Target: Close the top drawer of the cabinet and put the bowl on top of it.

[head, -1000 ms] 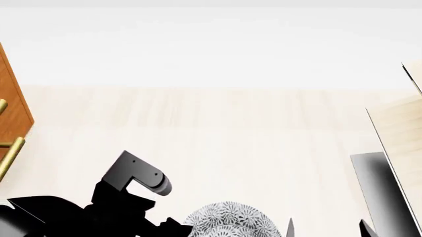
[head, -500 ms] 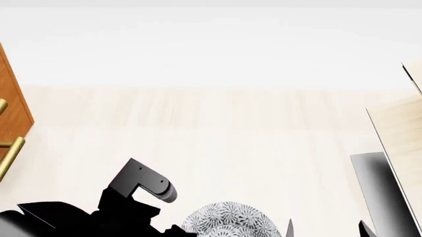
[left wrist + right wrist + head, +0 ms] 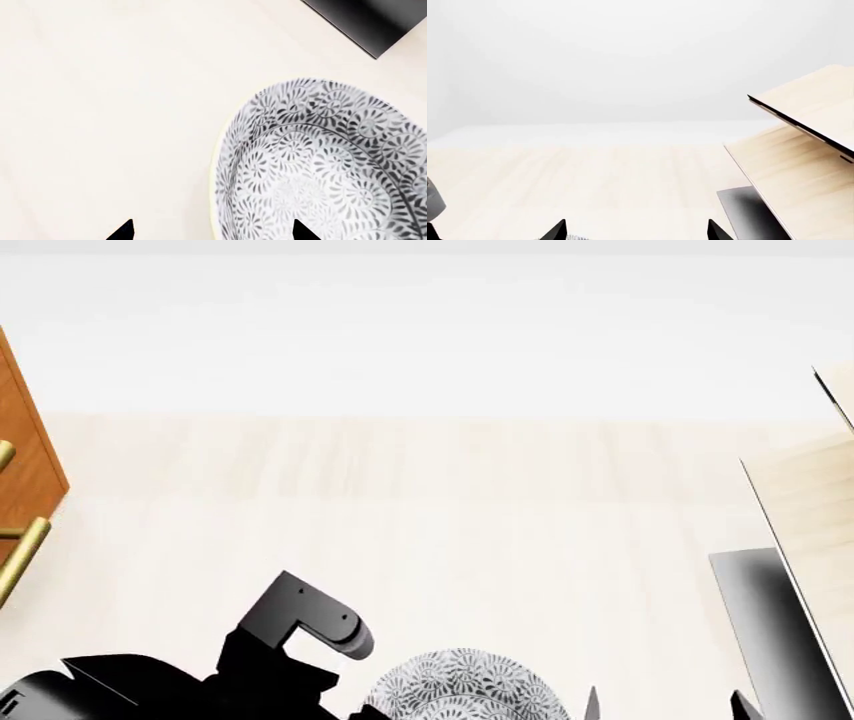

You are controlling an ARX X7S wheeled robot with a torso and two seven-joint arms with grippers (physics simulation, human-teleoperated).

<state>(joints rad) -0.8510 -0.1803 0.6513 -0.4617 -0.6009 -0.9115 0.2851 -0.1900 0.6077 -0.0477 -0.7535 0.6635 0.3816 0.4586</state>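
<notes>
- Where the pale wooden floor (image 3: 441, 540) meets the lower edge of the head view, sits the bowl (image 3: 461, 685), white with a dense grey leaf pattern, upright, cut off by the frame's edge.
- Seen close in the left wrist view as a patterned round bowl (image 3: 320, 165), with inside and rim both showing, resting on the same pale floor.
- Just beside the bowl, on its left in the head view, hangs the left arm (image 3: 287, 640), black with a grey curved bracket, low over the floor.
- Left gripper (image 3: 213, 231) shown only by two dark fingertips (image 3: 123, 231), spread wide apart, one over bare floor and the other over the bowl's inside; holding nothing that can be seen.
- Whether any fingertip touches the bowl: cannot tell.
- Right gripper (image 3: 636, 231) likewise seen as two dark tips, spread apart, over open floor, gripping nothing; a sliver of the bowl's pattern just between them at the frame's edge.
- Far off at the left edge of the head view, well apart from the bowl, stands the cabinet (image 3: 30, 455), reddish-brown, only a narrow strip visible.
- Brass handle (image 3: 20, 555) visible on that strip; drawer position not readable from so little.
- At the right, pale wood panels (image 3: 807, 510) leaning over a dark grey base (image 3: 761, 615).
</notes>
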